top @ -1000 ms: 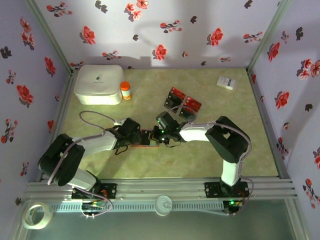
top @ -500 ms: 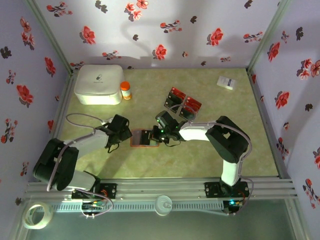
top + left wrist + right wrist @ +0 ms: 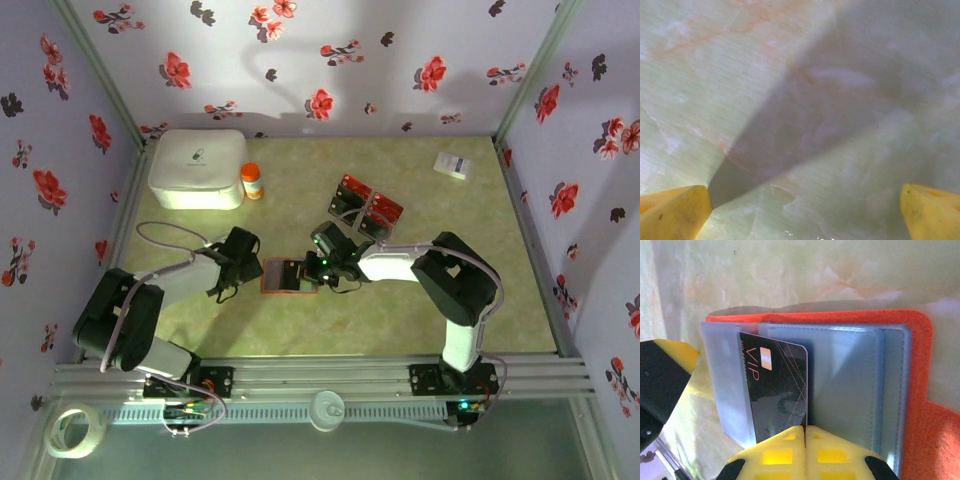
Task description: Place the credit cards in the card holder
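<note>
**Asker:** What is at the left of your desk?

**Me:** A white box [image 3: 197,168] sits in the far left corner. Just right of it stands a small orange bottle [image 3: 251,181] with an orange cap.

**Asker:** And your left gripper?

**Me:** My left gripper [image 3: 801,214] is released, with its jaws spread wide. Only bare green desk [image 3: 740,75] lies between them. It hangs low, just left of the card holder.

**Asker:** Where is the card holder?

**Me:** The card holder [image 3: 290,277] lies open and flat in the near middle of the desk, between my two grippers. Its cover is orange-red, and its bluish-grey sleeves [image 3: 845,380] face up.

**Asker:** What about your right gripper?

**Me:** My right gripper [image 3: 805,434] is clenched, with its yellow tips pressed together. They sit at the edge of a black card [image 3: 777,385] marked VIP. That card lies flat on the sleeves. I cannot tell whether the tips touch it.

**Asker:** Anything further right?

**Me:** Farther off, a little to the right, more credit cards [image 3: 365,205] lie in a close cluster, red and black. A white slip [image 3: 452,165] lies near the far right corner.
</note>
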You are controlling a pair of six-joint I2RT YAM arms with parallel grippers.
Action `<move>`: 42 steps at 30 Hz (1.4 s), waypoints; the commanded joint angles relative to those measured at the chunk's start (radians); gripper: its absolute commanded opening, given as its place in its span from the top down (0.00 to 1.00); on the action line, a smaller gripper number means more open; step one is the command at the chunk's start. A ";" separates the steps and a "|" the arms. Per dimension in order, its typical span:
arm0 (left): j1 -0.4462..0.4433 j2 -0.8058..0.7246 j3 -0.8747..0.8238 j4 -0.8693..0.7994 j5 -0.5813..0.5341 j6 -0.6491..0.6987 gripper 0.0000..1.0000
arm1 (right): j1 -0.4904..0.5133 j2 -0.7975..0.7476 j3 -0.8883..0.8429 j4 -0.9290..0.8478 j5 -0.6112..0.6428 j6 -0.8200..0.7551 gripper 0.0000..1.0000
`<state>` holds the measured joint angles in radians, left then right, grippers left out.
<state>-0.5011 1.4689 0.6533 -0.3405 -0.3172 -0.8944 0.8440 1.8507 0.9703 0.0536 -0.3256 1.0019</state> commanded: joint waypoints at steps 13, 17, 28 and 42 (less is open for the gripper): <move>0.003 0.144 0.012 0.037 0.142 0.060 0.00 | -0.004 0.047 0.101 -0.136 -0.010 -0.073 1.00; -0.011 0.169 0.021 0.046 0.153 0.065 0.00 | 0.005 0.080 0.135 -0.145 -0.030 -0.077 1.00; -0.025 0.177 0.014 0.059 0.167 0.060 0.00 | 0.003 -0.040 0.175 -0.322 0.052 -0.222 0.71; -0.030 0.188 0.022 0.059 0.175 0.073 0.00 | 0.019 0.053 0.255 -0.328 0.077 -0.276 0.79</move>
<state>-0.5156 1.5387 0.7231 -0.4065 -0.3038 -0.8764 0.8536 1.8679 1.1950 -0.2535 -0.2653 0.7506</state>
